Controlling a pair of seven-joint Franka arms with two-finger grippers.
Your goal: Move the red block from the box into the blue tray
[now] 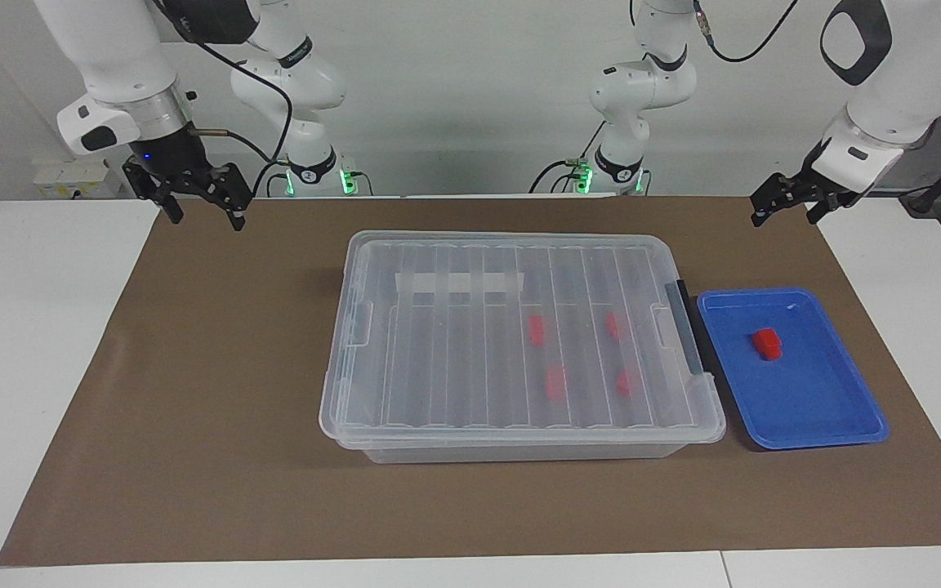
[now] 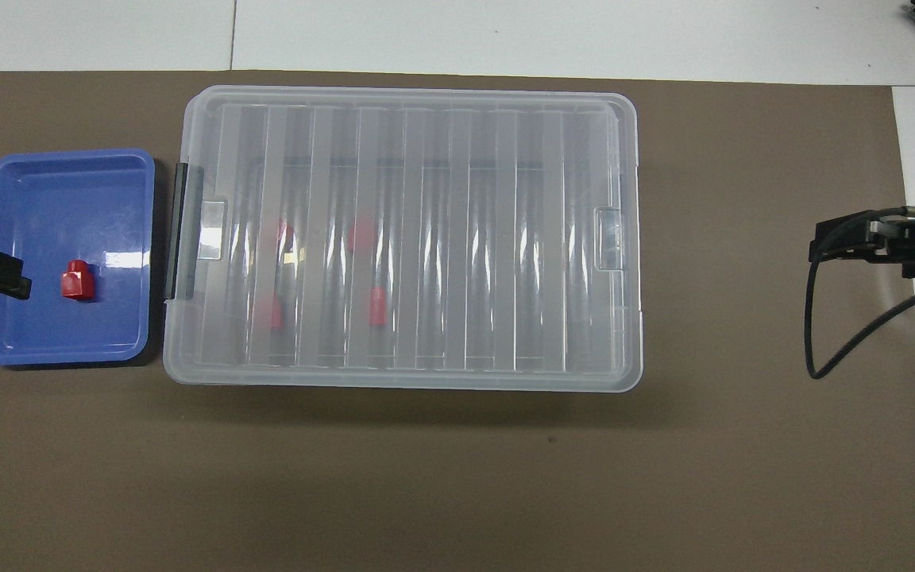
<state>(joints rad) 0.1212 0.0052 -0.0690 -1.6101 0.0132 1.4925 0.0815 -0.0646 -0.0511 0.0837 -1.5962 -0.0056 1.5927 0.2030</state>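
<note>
One red block point(image 1: 767, 343) lies loose on the floor of the blue tray point(image 1: 862, 429), clear of the rim, so the placement looks complete. Four like blocks point(image 1: 536, 329) sit inside the box point(image 1: 340, 408), whose ribbed lid is seated, presumably to contain them. The tray lies just beside the box's black-barred end, toward the left arm's end of the worktop, which keeps the transfer short. The left hand point(image 1: 783, 208) hangs raised over the mat near the tray, fingers parted, holding nothing. The right hand point(image 1: 202, 206) moves raised over the mat's other end, open and empty.
</note>
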